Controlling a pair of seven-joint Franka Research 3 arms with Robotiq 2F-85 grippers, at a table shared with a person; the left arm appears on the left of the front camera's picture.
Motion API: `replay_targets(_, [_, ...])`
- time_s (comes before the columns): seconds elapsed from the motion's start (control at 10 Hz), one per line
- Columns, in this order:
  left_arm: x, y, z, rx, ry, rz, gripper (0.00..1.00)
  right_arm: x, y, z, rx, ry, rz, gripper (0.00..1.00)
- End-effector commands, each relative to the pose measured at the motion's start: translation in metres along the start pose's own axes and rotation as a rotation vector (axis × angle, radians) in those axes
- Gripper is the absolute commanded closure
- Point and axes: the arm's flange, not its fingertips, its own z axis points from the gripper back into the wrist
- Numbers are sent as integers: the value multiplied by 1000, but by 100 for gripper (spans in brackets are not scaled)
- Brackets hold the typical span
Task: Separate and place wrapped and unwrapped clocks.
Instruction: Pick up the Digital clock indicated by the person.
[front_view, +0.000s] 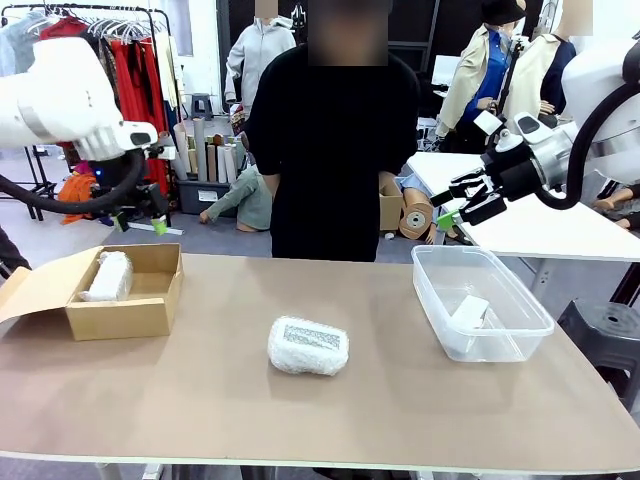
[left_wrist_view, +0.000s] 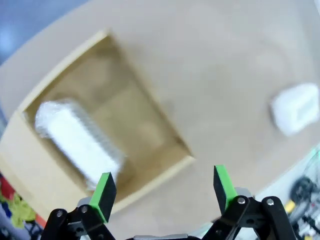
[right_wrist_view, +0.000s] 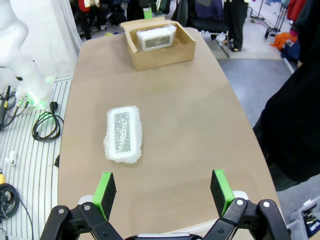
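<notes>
I see bare table (front_view: 420, 410) all around the middle wrapped clock (front_view: 308, 346), which lies clear of every edge. At nine o'clock from it, the cardboard box (front_view: 115, 320) holds the boxed wrapped clock (front_view: 108, 276). At three o'clock, the clear bin (front_view: 436, 300) holds the bare white clock (front_view: 468, 311). That makes two wrapped and one bare. My left gripper (front_view: 140, 224) hovers over the box, jaws spread and empty. My right gripper (front_view: 443, 208) hangs above the bin's far side, also spread and empty.

The brown tabletop (front_view: 400, 400) carries 3 items. An open cardboard box (front_view: 120, 318) sits near the left edge. A bubble-wrapped bundle (front_view: 308, 346) lies at the centre, grey face up. A clear plastic tub (front_view: 430, 305) stands at the right, well apart from the bundle.
</notes>
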Motion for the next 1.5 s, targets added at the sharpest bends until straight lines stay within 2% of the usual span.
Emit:
replay_targets(0.0, [-14,-3,20,-173,2,-176,0,3,0,-2,-17,-3,-5,0])
replay_targets(0.1, [-16,-17,30,-269,-116,-316,0,3,0,-2,-17,-3,-5,0])
replay_targets(0.4, [-17,-37,53,-489,-378,-711,0,3,0,-2,-17,-3,-5,0])
replay_targets(0.5, [-19,-43,54,-464,-506,-828,0,3,0,-2,-17,-3,-5,0])
replay_targets(0.6, [-24,-47,56,-493,-562,-939,0,3,0,-2,-17,-3,-5,0])
replay_targets(0.8, [-31,-52,54,-567,-576,-1080,0,3,0,-2,-17,-3,-5,0])
replay_targets(0.9, [-36,-61,51,-519,-603,-1115,0,3,0,-2,-17,-3,-5,0])
replay_targets(1.0, [-33,-67,49,-360,-577,-1011,0,3,0,-2,-17,-3,-5,0])
replay_targets(1.1, [-24,-63,54,-512,-579,-1089,0,3,0,-2,-17,-3,-5,0])
replay_targets(1.4, [-26,-63,50,-481,-577,-1086,0,3,0,-2,-17,-3,-5,0])
